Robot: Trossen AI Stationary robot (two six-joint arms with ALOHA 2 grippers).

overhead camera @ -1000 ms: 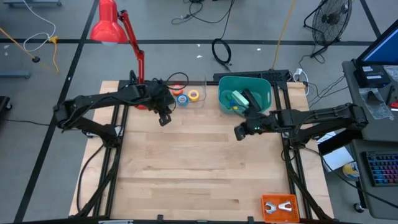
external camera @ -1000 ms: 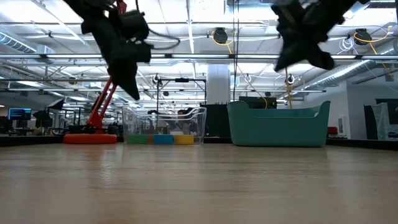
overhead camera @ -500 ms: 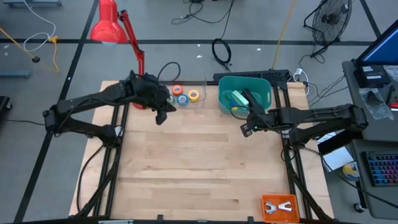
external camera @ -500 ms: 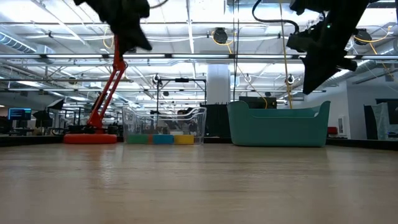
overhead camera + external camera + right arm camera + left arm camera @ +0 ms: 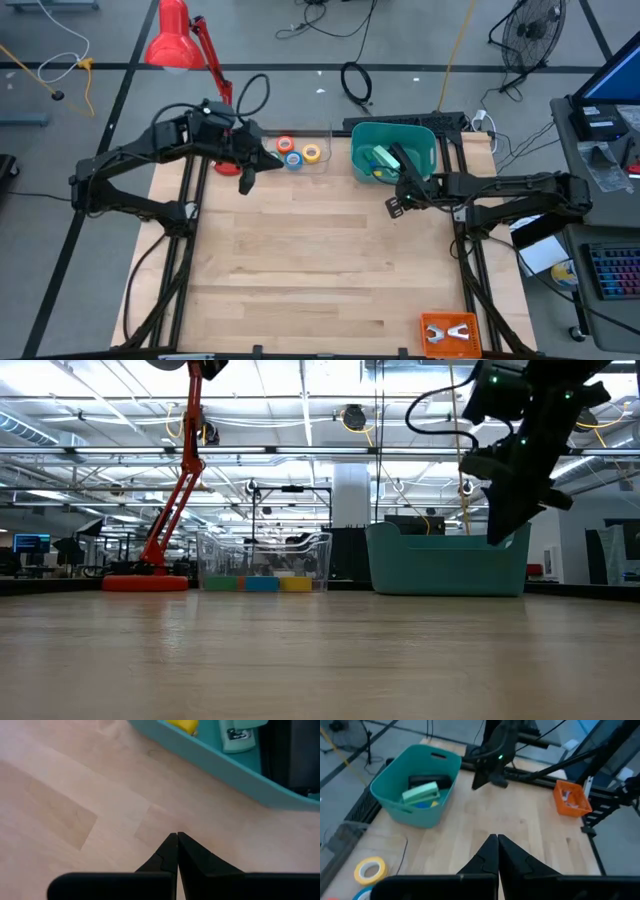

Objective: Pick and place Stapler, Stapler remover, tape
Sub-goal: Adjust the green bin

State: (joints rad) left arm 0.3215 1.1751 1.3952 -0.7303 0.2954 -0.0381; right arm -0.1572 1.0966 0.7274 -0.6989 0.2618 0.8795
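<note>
While the stapler point(image 5: 398, 158) already lies in the teal bin point(image 5: 424, 137), I see four tape rolls point(image 5: 298, 153) left and both grippers, left gripper point(image 5: 246, 182) and right gripper point(image 5: 394, 207), closed on nothing.

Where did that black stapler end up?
The stapler lies inside the teal bin at the table's far edge, on its right half in the high view, beside a pale green item, just beyond the right gripper.

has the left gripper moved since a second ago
Yes. In the high view the left gripper has pulled back toward the red lamp side, away from the teal bin, with fingers together.
</note>
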